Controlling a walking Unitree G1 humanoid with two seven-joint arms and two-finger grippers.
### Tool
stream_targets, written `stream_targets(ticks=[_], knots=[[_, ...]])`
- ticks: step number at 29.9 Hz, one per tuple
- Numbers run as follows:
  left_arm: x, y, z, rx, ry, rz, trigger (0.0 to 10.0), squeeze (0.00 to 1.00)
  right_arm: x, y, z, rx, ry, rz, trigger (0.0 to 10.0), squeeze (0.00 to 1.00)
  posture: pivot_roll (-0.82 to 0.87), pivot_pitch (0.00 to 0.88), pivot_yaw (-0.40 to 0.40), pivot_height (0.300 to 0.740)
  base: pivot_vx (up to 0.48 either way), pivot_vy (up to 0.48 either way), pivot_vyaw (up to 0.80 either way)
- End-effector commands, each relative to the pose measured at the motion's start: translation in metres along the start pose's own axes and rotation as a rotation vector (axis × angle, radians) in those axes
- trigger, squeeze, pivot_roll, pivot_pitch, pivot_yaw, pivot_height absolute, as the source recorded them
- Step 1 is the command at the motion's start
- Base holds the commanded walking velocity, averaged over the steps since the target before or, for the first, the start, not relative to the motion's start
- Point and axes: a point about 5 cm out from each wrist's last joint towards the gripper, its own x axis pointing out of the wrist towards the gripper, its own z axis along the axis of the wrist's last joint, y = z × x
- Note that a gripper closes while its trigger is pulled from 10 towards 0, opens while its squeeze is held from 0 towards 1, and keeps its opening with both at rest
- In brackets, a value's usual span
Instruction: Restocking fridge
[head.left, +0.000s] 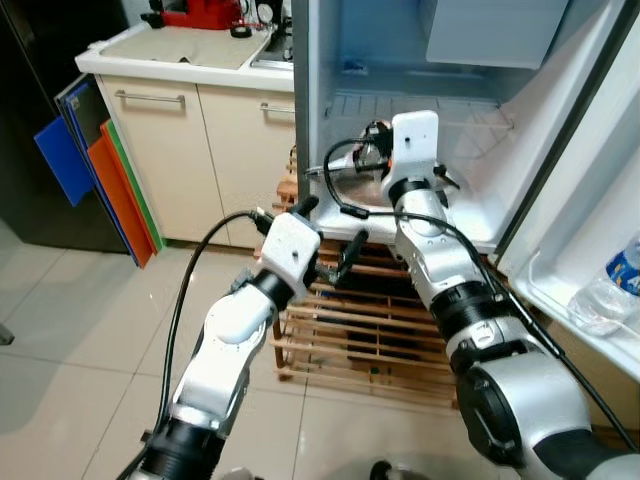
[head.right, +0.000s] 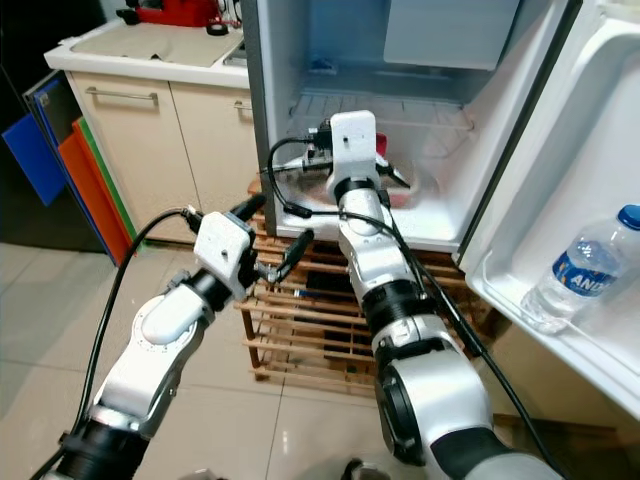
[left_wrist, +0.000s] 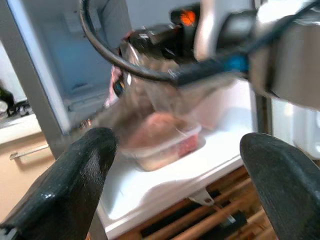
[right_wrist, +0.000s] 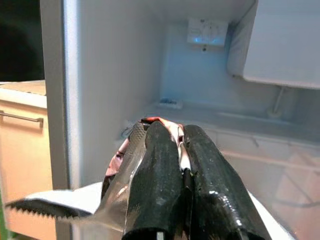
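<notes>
- Right claw (right_wrist: 182, 175) pinched tight on the crinkled edge of a clear plastic packet (right_wrist: 127, 170), reaching into the open fridge (head.left: 330, 60) just above its white floor shelf (head.right: 440, 225); held by a corner, presumably so the packet hangs free and can be lowered without the arm touching the shelf.
- Packet printed red and pink near the fingertips, with a saw-tooth seal edge trailing down toward the fridge's left wall; contents not readable.
- Clear tray of meat (left_wrist: 162, 142) already resting on the same shelf, near its front edge and directly under the right claw; probably the spot the packet is meant to join, or to sit beside.
- Left claw (head.left: 330, 240) spread wide and empty, hovering just outside the fridge, below the front lip of its shelf and above the wooden slat rack (head.left: 350, 330) under the fridge; looks parked there to stay out of the way yet near enough to steady things.
- Water bottle (head.right: 580, 270) lying tilted in the fridge door's lower bin (head.right: 530, 320), well apart from both claws; already stocked, by the look of it.
- Tabletop (head.left: 180, 50) with a red appliance (head.left: 205, 12) just beside the fridge's left wall, not involved.
- Judged stage: placing, with release not yet made.
</notes>
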Motion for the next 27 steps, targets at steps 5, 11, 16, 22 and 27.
stream_targets(ticks=[5, 11, 16, 22, 27], knots=[[-0.014, -0.005, 0.004, -0.021, 0.033, 0.022, 10.0, 0.00, 0.009, 0.001, 0.010, -0.022, -0.035, -0.011, 0.0, 0.00, 0.16, 0.098, -0.043, 0.740, 0.000, 0.000, 0.00], [-0.034, -0.014, 0.007, -0.039, 0.080, 0.037, 10.0, 0.00, 0.007, 0.021, 0.001, -0.036, 0.016, 0.037, 0.0, 0.00, 0.23, 0.167, -0.057, 0.740, 0.000, 0.000, 0.00], [-0.036, -0.017, 0.013, -0.049, 0.081, 0.043, 10.0, 0.00, 0.008, 0.026, 0.005, -0.016, 0.000, 0.044, 0.0, 0.00, 0.22, 0.173, -0.068, 0.740, 0.000, 0.000, 0.00], [-0.037, 0.000, 0.007, -0.119, 0.104, 0.136, 10.0, 0.00, 0.001, 0.019, 0.007, 0.037, -0.093, 0.015, 0.0, 0.00, 0.15, 0.122, -0.067, 0.740, 0.000, 0.000, 0.00], [-0.038, 0.029, -0.009, -0.138, 0.154, 0.273, 10.0, 0.00, -0.012, -0.009, 0.016, 0.024, -0.231, -0.056, 0.0, 0.00, 0.10, 0.055, -0.063, 0.740, 0.000, 0.000, 0.00]])
